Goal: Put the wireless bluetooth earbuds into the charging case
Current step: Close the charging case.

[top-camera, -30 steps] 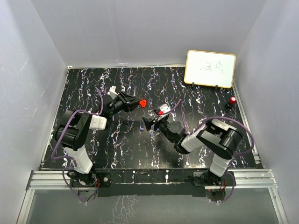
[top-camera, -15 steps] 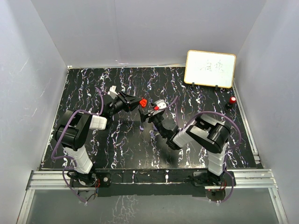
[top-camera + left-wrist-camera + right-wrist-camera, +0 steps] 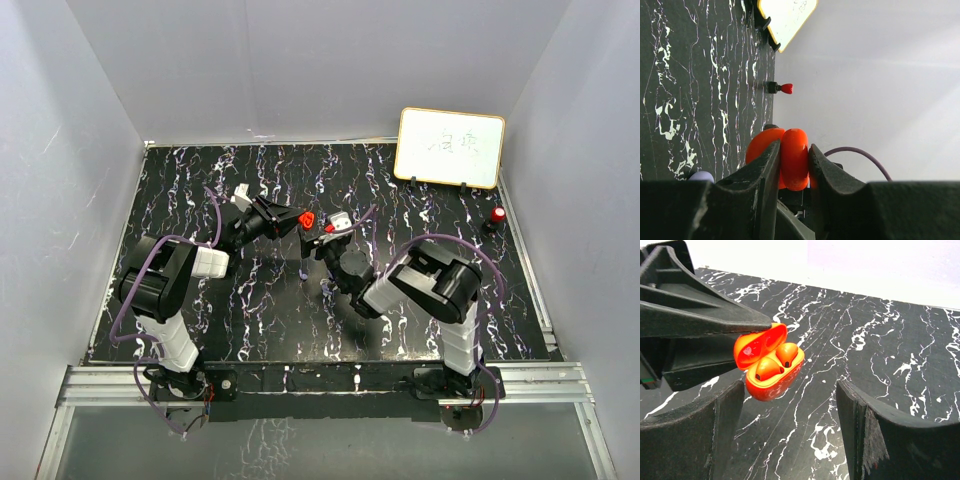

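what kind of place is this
Likely a robot test booth: plain white walls box in a black marbled table, a left arm and right arm are bolted at its near edge, and a whiteboard stands at the back.

You get soft, even overhead light in the top view. The table [image 3: 270, 330] carries only faint, diffuse shadows beneath the arms [image 3: 160, 290], and the pale walls [image 3: 300, 70] stay bright without hot spots. At the table's far right corner the whiteboard [image 3: 450, 147] is nearly washed out, its writing barely legible.

From the left wrist, the fingers [image 3: 762, 172] of the left gripper [image 3: 794, 150] sit dark and slightly soft against an overexposed wall.

From the right wrist, the red charging case [image 3: 767, 367] is sharp and glossy. The fingers [image 3: 700, 430] of the right gripper [image 3: 790, 390] are sharp too.
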Action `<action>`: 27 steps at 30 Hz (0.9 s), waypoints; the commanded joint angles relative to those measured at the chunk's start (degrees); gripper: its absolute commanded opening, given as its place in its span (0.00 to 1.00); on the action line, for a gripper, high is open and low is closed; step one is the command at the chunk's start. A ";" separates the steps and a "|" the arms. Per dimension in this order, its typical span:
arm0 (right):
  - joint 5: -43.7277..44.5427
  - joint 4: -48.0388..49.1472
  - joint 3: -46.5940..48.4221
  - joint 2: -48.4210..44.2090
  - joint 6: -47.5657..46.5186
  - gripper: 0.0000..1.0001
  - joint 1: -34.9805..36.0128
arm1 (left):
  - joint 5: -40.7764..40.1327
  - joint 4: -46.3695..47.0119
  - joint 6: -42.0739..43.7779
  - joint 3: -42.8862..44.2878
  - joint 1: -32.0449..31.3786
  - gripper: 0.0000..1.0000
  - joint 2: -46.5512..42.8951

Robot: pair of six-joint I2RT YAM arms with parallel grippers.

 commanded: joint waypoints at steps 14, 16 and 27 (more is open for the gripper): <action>7.83 8.87 0.47 2.38 -3.25 0.73 -1.45 | 0.50 1.51 -0.03 -0.81 -0.32 0.00 -2.51; 7.85 9.75 0.04 2.38 -3.25 0.73 -1.59 | 0.53 1.33 0.06 -0.95 -0.26 0.00 -2.50; 7.94 9.90 -0.79 1.84 -3.52 0.74 -1.77 | 0.58 1.05 0.54 -1.70 -0.27 0.00 -1.90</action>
